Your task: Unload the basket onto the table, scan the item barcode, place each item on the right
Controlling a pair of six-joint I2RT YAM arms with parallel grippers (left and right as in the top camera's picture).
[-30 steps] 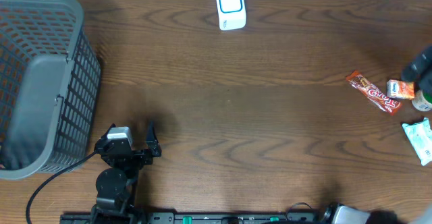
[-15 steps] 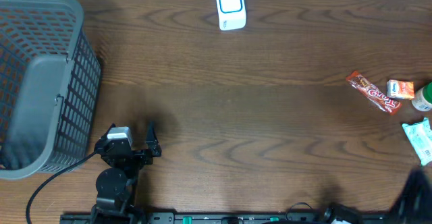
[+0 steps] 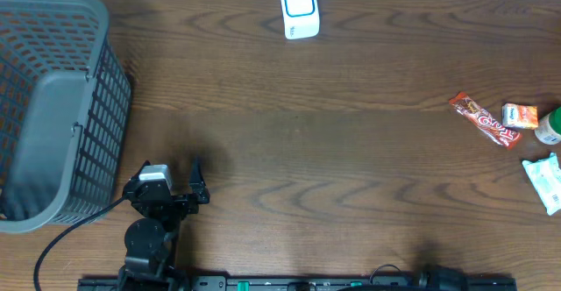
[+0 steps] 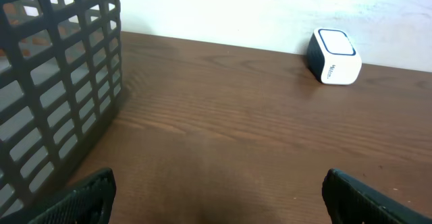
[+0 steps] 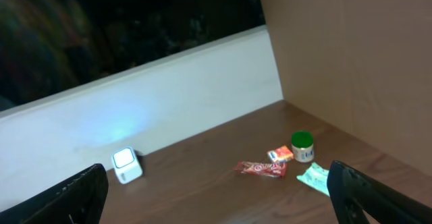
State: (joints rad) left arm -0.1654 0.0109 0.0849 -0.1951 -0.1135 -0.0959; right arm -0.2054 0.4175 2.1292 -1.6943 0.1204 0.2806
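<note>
just then the right gripper (image 5: 217, 198) had drawn back from the candy bar (image 3: 487, 122) at the table's (image 3: 351, 177) right edge, wide open and empty; left gripper (image 4: 217, 201) likewise. nothing had reached the scanner (image 3: 299, 9).

Soft even light, faint shadows on table (image 3: 351, 151), left wrist view sharp; right wrist view dim, blurred
</note>
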